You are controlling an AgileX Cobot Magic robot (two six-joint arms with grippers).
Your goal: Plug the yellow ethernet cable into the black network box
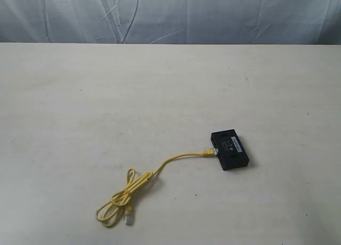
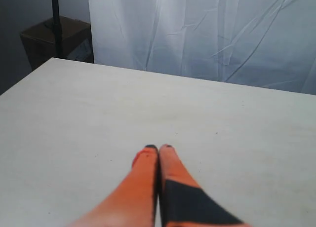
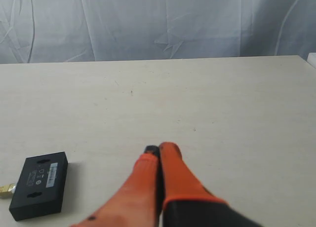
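Coiled on the near bench (image 1: pixel 80 96), the yellow ethernet cable (image 1: pixel 133 189) is seen joined at one end to the black network box (image 1: pixel 230 149); left hand (image 2: pixel 159 148) and right hand (image 3: pixel 159 149) are shown closed tight, empty.

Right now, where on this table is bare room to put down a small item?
The table is bare from the curtain edge down to the black network box, and also right of the box in the exterior view. It is crowded only in front, where the yellow ethernet cable runs from the box to its loop.
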